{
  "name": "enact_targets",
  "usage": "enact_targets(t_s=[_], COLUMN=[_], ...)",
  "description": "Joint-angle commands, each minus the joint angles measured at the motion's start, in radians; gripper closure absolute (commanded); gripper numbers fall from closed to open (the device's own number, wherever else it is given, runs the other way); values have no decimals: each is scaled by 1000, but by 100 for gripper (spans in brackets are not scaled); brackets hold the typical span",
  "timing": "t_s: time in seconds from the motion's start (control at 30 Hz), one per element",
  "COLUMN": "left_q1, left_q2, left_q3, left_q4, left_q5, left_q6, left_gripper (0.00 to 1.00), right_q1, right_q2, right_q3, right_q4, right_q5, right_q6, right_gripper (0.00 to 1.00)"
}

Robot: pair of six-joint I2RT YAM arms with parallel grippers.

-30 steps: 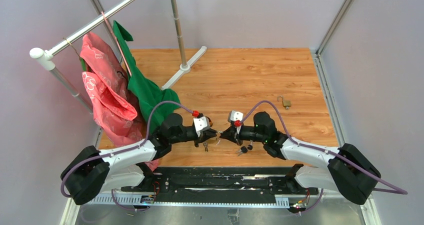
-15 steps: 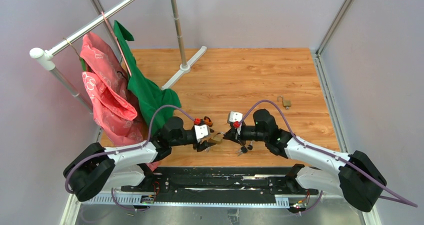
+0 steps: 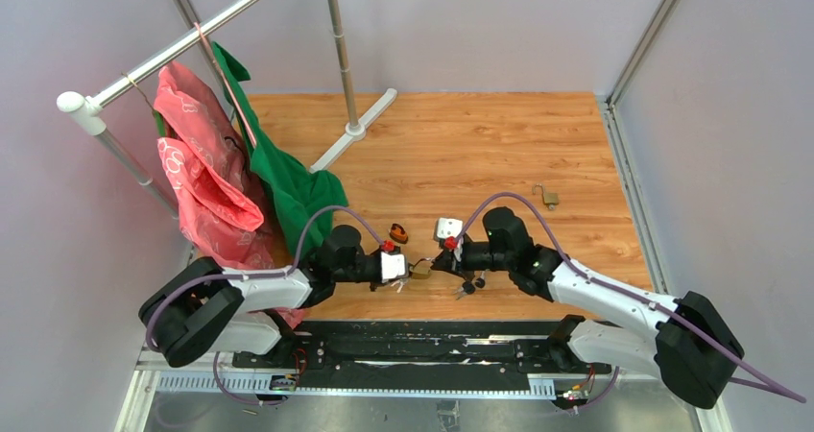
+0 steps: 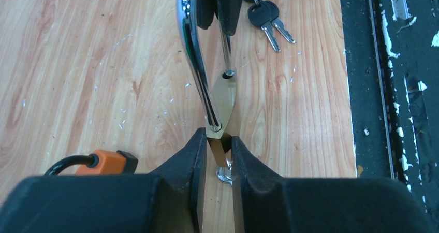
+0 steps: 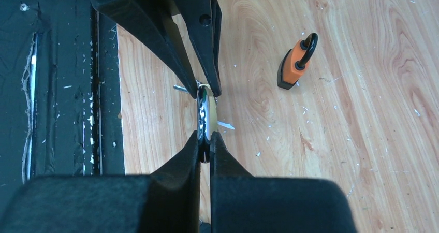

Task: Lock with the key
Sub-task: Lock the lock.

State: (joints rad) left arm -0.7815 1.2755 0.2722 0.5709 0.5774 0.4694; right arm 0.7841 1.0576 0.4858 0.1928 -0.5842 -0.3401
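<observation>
A brass padlock [image 4: 223,101] with a chrome shackle [image 4: 192,52] hangs between my two grippers near the table's front edge [image 3: 419,270]. My left gripper [image 4: 216,140] is shut on the padlock's body. A silvery key part [image 4: 224,174] shows just under the body, between my fingers. My right gripper [image 5: 205,142] is shut on the shackle [image 5: 205,111], facing the left gripper [image 3: 403,270] from the right [image 3: 438,261]. The shackle's free leg reaches the hole in the body's top. I cannot tell whether it is seated.
A bunch of black-headed keys [image 3: 467,285] lies on the wooden table [image 3: 499,154] under the right arm. An orange padlock [image 3: 397,232] lies just behind the grippers. Another small padlock [image 3: 547,197] lies far right. A clothes rack with red and green bags [image 3: 226,178] stands left.
My left gripper has swung toward the near edge and turned, taking the padlock with it. The right gripper barely moved. The orange padlock now shows clear of the left wrist.
</observation>
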Motion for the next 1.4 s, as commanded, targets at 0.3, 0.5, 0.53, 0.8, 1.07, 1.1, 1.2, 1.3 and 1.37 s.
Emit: enact_targets(t_s=[0.3, 0.5, 0.53, 0.8, 1.07, 1.1, 1.2, 1.3, 1.37], left_q1=[-10, -10, -10, -2, 45, 51, 62, 73, 83], left_q2=[118, 150, 153, 172, 169, 169, 165, 161, 157], left_q3=[24, 35, 37, 27, 38, 39, 39, 41, 43], left_q4=[135, 138, 139, 147, 110, 104, 95, 93, 82], left_q5=[84, 155, 159, 154, 202, 206, 207, 203, 205], left_q6=[-39, -55, -73, -115, -113, -113, -109, -115, -117], left_gripper=[100, 100, 100, 100, 100, 100, 100, 100, 100], right_q1=[69, 68, 67, 41, 11, 7, 4, 2, 2], right_q2=[-39, -9, -2, 43, 89, 96, 110, 112, 114], right_q3=[122, 122, 120, 105, 81, 78, 81, 82, 81], right_q4=[-141, -144, -143, -129, -110, -110, -119, -128, -140], right_q5=[68, 44, 47, 28, 4, 0, -12, -9, -10], right_q6=[-120, -166, -169, -157, -153, -155, -156, -148, -143], right_gripper=[100, 100, 100, 100, 100, 100, 100, 100, 100])
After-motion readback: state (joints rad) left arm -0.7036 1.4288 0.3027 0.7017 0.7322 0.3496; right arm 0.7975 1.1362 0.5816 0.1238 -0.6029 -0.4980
